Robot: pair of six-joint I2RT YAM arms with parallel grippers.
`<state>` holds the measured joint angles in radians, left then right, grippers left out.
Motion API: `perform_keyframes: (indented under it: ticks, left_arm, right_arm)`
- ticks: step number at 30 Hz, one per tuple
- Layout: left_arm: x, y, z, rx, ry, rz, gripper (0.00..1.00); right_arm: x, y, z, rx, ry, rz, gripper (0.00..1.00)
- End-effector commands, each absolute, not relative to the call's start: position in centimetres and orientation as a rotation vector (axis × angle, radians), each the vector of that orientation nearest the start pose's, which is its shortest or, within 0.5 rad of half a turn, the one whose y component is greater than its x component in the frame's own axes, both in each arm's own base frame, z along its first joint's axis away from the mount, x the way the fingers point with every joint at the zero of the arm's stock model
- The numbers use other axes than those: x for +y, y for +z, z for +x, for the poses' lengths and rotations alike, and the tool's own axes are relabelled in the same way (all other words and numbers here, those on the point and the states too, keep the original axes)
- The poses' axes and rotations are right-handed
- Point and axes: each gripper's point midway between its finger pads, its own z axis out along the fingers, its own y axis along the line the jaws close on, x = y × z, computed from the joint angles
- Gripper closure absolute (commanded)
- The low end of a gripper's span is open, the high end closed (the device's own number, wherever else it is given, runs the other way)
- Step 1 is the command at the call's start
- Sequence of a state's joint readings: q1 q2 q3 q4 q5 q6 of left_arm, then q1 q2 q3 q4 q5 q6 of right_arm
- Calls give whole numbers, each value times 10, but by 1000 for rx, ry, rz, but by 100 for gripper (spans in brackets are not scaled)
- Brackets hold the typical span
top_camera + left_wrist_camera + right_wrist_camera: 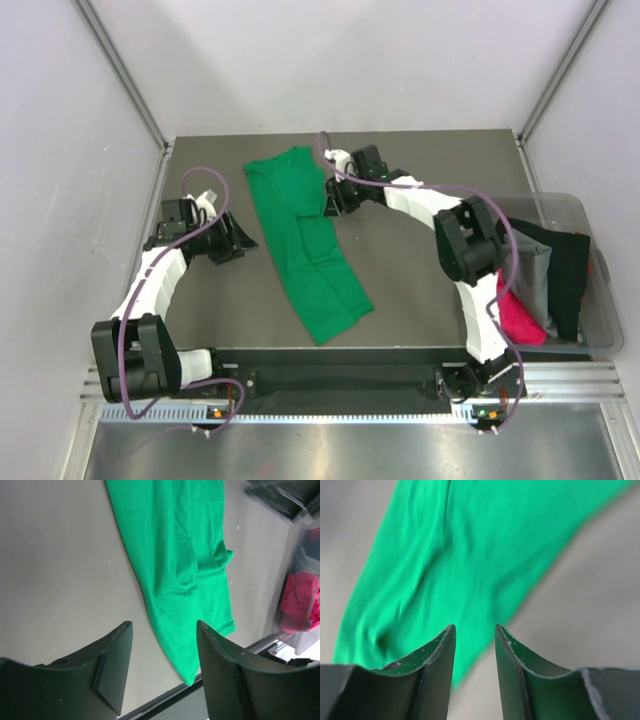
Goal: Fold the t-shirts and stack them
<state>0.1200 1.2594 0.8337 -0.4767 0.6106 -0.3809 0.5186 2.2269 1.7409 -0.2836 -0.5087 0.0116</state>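
Our left end effector (235, 240) and right end effector (335, 195) stood open, empty, flanking the lengthwise-folded green t-shirt (305, 245), probably to fold it crosswise

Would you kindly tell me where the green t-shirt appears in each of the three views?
Top external: green t-shirt lies centre, diagonally on the grey table.
Left wrist: the shirt runs from top middle to bottom centre.
Right wrist: the shirt, blurred, fills upper left.
Shared landmark: that bare grey table beside it.
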Motion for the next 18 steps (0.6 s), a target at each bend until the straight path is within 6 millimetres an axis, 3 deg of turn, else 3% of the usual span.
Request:
perform_keyframes:
  ticks: [1,2,3,4,5,6,7,9,10,14,18]
  left_arm:
    - [-74,149,302,2364,-823,-231,39]
    - [-75,150,302,2375,-816,-213,39]
    - [-77,150,299,2396,-824,-202,39]
    - [-82,152,295,2414,-848,-183,40]
    - [-90,151,289,2442,-869,-165,41]
    - [-95,151,287,2449,-881,-145,41]
    - [-101,148,283,2471,-891,-116,41]
    - [-120,135,270,2551,-924,-62,42]
    - [-125,127,264,2589,-945,-93,42]
    - [-155,106,243,2700,-1014,-53,45]
    - [-164,82,222,2820,-1033,-188,44]
  right_arm:
    - [325,160,418,2053,817,-924,62]
    - [318,161,407,2051,802,-956,62]
    - [306,142,389,2072,776,-1020,63]
    - [298,158,377,2030,755,-1049,63]
    - [283,134,356,2069,730,-1120,64]
    - [276,130,345,2070,719,-1153,64]
    - [268,138,333,2044,700,-1180,65]
    - [248,112,300,2096,698,-1271,65]
    - [243,115,289,2088,708,-1287,64]
    - [220,92,232,2219,802,-1396,61]
    - [209,86,216,2240,793,-1420,60]
